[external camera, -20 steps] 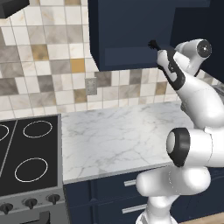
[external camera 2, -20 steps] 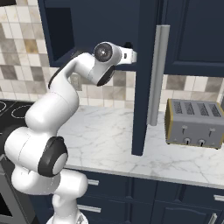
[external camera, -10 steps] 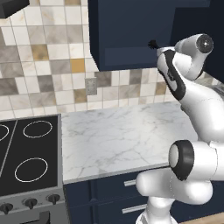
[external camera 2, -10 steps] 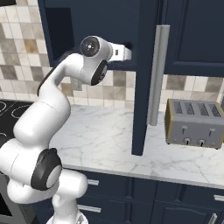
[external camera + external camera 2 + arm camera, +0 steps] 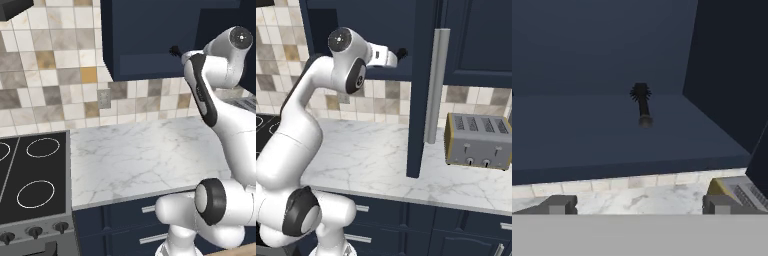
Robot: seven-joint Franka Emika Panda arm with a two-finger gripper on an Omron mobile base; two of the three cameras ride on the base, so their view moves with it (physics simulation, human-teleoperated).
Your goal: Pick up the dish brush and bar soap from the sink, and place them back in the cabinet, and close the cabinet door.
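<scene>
Presently I find the hand (image 5: 637, 204) spread wide and holding nothing, poised at the front edge of the open cabinet (image 5: 602, 55), above the marble tabletop (image 5: 150, 160). I see the dish brush (image 5: 642, 103) lying flat on the cabinet's shelf floor, bristle head toward the back wall and handle end toward me, apart from both fingers (image 5: 561, 204). From the right base view, the cabinet door (image 5: 420, 85) stands swung open with its silver bar handle (image 5: 435, 85) facing the toaster (image 5: 480, 141); a tiny dark speck at the shelf's left edge is too small for me to identify.
</scene>
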